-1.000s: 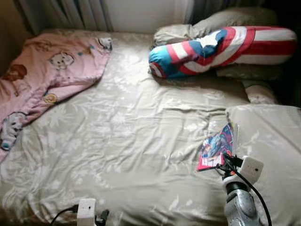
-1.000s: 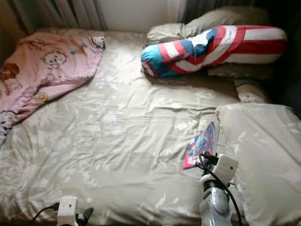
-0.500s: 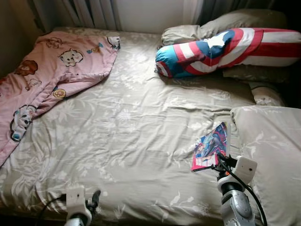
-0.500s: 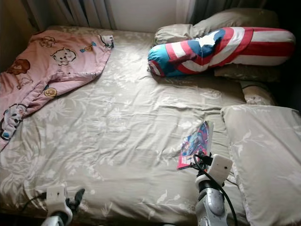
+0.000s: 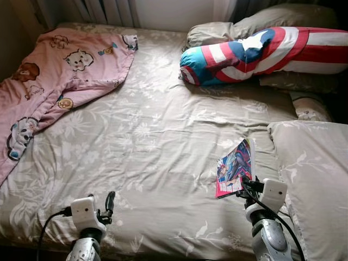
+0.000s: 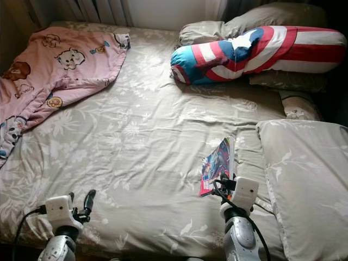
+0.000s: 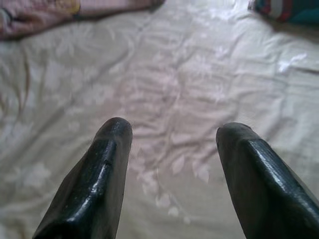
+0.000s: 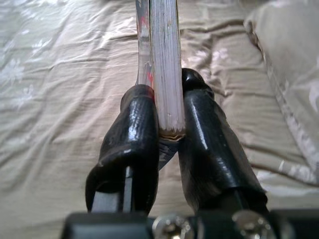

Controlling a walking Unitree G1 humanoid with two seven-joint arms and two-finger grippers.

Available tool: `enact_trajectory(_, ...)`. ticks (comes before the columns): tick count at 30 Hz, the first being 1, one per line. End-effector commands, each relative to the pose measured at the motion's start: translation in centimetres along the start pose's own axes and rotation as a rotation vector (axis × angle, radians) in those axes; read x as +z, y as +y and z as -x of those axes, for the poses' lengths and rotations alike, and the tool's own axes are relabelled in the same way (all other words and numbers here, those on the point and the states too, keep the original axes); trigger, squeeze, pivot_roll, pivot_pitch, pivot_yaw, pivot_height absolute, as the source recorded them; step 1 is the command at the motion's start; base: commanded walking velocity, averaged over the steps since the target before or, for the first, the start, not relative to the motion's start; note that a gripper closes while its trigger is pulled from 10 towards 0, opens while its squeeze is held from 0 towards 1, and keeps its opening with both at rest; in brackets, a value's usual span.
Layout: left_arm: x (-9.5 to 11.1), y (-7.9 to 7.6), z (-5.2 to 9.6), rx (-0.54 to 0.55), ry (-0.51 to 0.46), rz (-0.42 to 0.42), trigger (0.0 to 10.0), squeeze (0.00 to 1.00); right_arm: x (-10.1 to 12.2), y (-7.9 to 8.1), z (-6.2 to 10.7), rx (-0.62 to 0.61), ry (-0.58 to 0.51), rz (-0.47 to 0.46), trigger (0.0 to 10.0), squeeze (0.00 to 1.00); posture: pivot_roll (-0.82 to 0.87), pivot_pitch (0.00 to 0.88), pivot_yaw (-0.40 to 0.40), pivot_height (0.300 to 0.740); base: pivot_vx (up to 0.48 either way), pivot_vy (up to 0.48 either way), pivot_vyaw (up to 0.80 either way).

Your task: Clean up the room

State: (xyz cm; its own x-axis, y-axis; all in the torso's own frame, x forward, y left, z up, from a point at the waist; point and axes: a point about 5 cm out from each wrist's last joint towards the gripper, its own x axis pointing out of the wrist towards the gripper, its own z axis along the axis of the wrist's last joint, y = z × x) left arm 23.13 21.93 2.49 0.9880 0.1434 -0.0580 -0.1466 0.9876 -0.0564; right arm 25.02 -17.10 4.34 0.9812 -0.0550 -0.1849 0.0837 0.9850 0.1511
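Observation:
A thin book with a colourful comic cover (image 5: pixel 235 168) is held up above the bed near its front right. My right gripper (image 8: pixel 167 117) is shut on its lower edge, the pages (image 8: pixel 163 59) pinched between both black fingers. My left gripper (image 7: pixel 172 134) is open over the pale floral sheet (image 5: pixel 147 141) near the bed's front left edge, nothing between its fingers (image 5: pixel 110 200). A pink cartoon-print blanket (image 5: pixel 49 81) lies rumpled over the bed's far left corner.
A long red, white and blue bolster (image 5: pixel 255 51) lies across the head of the bed, on beige pillows (image 5: pixel 261 24). A large beige pillow (image 5: pixel 318 174) takes up the right side. Curtains (image 5: pixel 103 8) hang behind the bed.
The camera has shifted, and the bed sits differently in view. My left arm has risen further into view at the front left. The book stays held in the right gripper.

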Motion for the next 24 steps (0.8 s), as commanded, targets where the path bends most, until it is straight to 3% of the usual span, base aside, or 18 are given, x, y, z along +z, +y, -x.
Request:
enact_trajectory(1,-0.1,0.0,0.2,0.01,0.016,0.006,10.0,0.0,1.1,0.1,0.2,0.033,-0.053,0.026,10.0,0.0,0.02,0.227,-0.071,0.74,0.0,0.0,0.0)
enact_trajectory(5,0.4,-0.8,-0.3,-0.004,0.01,0.019,10.0,0.0,1.3,0.7,0.4,0.119,-0.046,0.069,10.0,0.0,0.01,0.22,-0.073,0.74,0.0,0.0,0.0)
enact_trajectory(16,0.6,-1.9,-0.2,-0.037,0.037,0.014,10.0,0.0,1.0,0.3,0.3,0.075,-0.03,0.055,10.0,0.0,0.0,0.216,-0.07,0.685,0.0,0.0,0.0)
enact_trajectory(24,0.6,-1.8,-0.4,-0.046,0.052,0.011,10.0,0.0,1.0,0.0,0.3,0.042,-0.039,0.033,10.0,0.0,0.01,0.197,-0.06,0.685,0.0,0.0,0.0)
